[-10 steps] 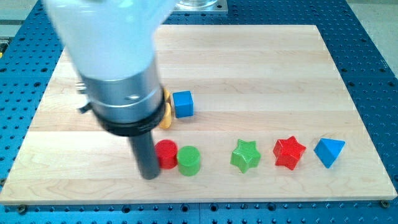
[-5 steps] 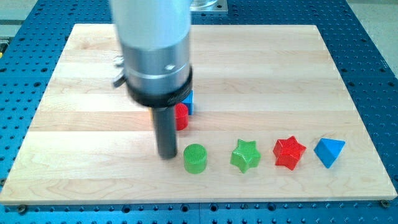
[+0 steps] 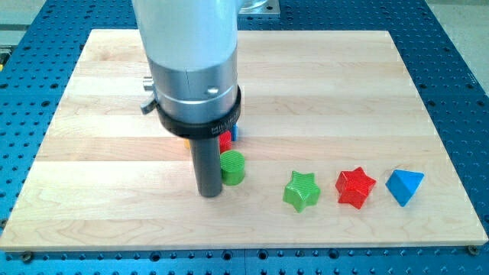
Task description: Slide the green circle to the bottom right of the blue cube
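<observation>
- Green circle [image 3: 233,167]: ribbed, upright cylinder on the wooden bench [image 3: 344,99].
- It touches my tip [image 3: 208,194] on the view's right side.
- Blue cube [image 3: 234,131]: mostly hidden, just above.
- Fingers: none fitted; state not applicable.

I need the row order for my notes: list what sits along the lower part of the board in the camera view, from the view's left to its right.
My tip → green circle → green star → red star → blue triangular block. The blocks half hidden behind the arm are left out.
</observation>
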Controlling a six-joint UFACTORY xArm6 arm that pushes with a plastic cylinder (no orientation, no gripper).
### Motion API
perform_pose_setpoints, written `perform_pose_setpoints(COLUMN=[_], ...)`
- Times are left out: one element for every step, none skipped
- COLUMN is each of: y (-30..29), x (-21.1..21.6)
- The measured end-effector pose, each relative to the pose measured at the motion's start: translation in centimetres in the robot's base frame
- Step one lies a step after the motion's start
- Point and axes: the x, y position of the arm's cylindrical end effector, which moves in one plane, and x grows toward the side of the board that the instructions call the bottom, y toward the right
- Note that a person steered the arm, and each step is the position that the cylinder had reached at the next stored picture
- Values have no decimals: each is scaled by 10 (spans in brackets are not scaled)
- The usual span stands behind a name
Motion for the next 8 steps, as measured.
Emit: perform_pose_setpoints(y=[59,85,106,90,78,141,282,355], x=[-10,-8,-33,-56,-56,-75,-76,-27])
